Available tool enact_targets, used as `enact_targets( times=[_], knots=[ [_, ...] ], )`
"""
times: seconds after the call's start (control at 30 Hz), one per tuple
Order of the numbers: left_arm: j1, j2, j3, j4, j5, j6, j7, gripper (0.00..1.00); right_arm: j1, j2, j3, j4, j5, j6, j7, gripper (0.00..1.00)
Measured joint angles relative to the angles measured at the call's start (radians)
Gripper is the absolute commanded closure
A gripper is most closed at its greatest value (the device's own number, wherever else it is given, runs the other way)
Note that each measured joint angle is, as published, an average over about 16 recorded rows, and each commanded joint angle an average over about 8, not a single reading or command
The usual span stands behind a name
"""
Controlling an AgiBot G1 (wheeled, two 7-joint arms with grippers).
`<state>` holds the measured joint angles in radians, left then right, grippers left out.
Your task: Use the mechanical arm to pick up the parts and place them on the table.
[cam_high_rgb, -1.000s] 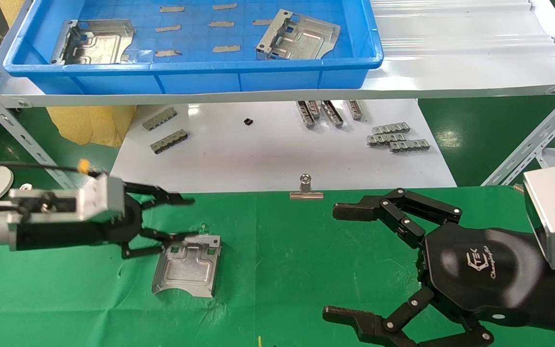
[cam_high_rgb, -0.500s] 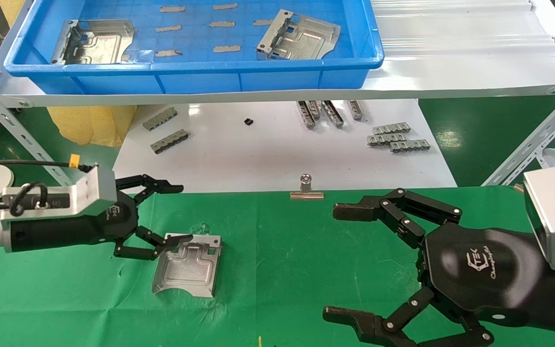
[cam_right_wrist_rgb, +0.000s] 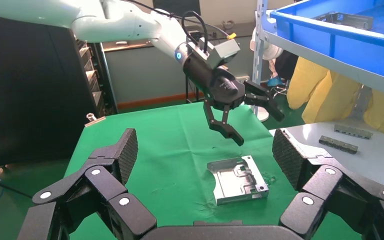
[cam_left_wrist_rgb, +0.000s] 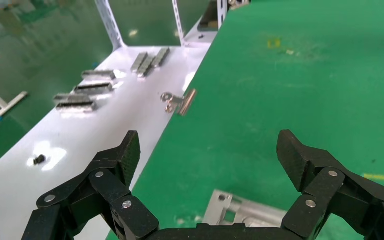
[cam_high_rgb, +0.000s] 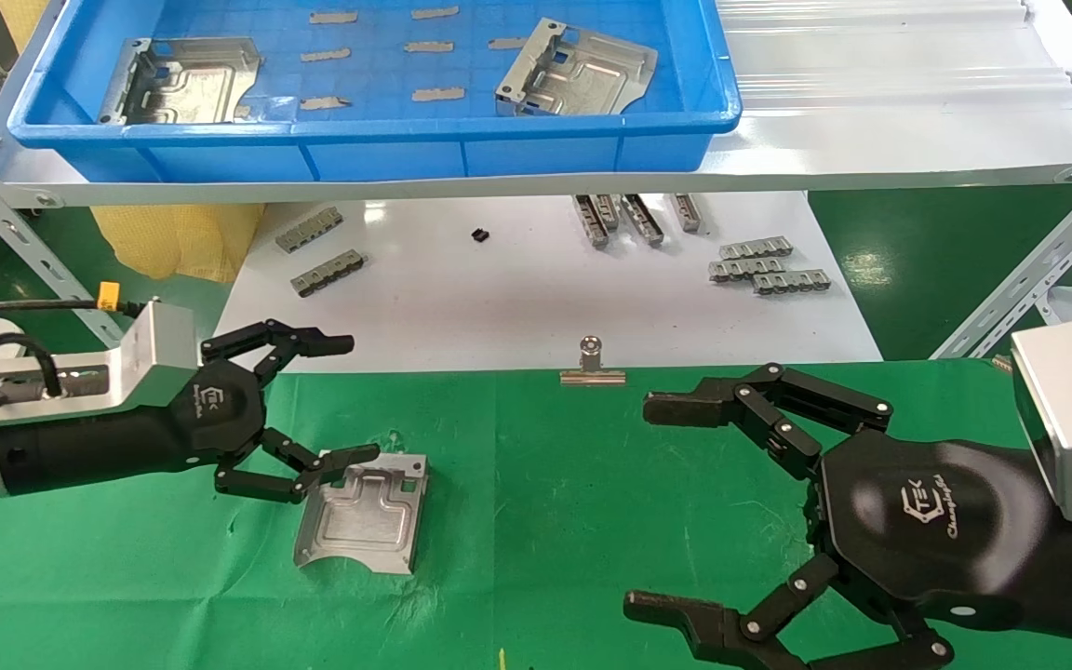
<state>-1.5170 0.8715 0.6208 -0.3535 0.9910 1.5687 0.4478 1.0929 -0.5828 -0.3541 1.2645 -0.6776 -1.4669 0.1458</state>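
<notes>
My left tool (cam_high_rgb: 345,398) is hanging spread and released well above a part (cam_high_rgb: 361,511) lying on the green bench (cam_high_rgb: 545,521). My right tool (cam_high_rgb: 662,507), partly cut off near right, is gaping empty.

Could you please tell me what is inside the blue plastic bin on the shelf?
The blue plastic bin holds two silvery stamped sheet-metal plates, one at its left end and one toward the right, plus several thin flat grey strips between them. Its near wall hides the nearest floor.
</notes>
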Motion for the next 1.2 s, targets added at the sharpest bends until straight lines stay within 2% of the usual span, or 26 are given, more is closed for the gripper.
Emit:
enact_targets(
  times=[1.2],
  knots=[
    [0.361, -0.213, -0.279, -0.760, -0.213, -0.060, -0.519, 0.00, 0.000, 0.000, 0.000, 0.000, 0.000, 0.000, 0.000, 0.00]
  ],
)
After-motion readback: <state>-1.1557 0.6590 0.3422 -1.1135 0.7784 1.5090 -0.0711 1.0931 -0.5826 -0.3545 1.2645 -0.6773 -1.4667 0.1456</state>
